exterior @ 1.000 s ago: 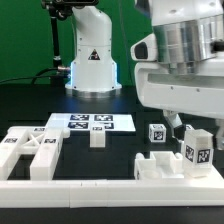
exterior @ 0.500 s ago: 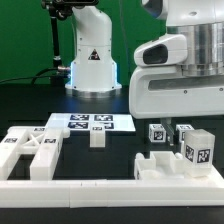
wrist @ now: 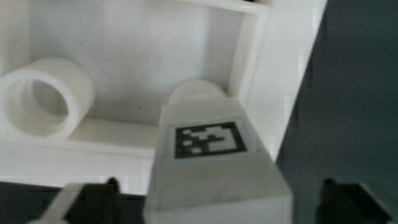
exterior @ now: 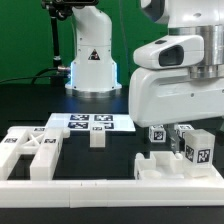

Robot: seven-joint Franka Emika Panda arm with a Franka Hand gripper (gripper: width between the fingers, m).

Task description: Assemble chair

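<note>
The chair lies in loose white tagged parts. In the exterior view a tall tagged piece [exterior: 197, 148] stands at the right, to the right of a notched piece [exterior: 160, 166] and beside a small cube-ended leg [exterior: 157, 133]. My gripper [exterior: 184, 128] hangs right over these. In the wrist view the gripper [wrist: 222, 206] is open, with its dark fingertips [wrist: 100, 200] on either side of the tagged piece [wrist: 214, 150] and a gap showing on each side. Below it lies a white part with a round hole [wrist: 45, 95].
A framed chair part [exterior: 30, 150] lies at the exterior view's left, and a small white block [exterior: 97, 138] in the middle. The marker board [exterior: 90, 123] lies behind it. The long white border rail [exterior: 90, 186] runs along the front, and the robot base [exterior: 92, 60] stands at the back.
The hand has sunk slightly over the right-hand parts, so it hides more of them. The parts have not moved.
</note>
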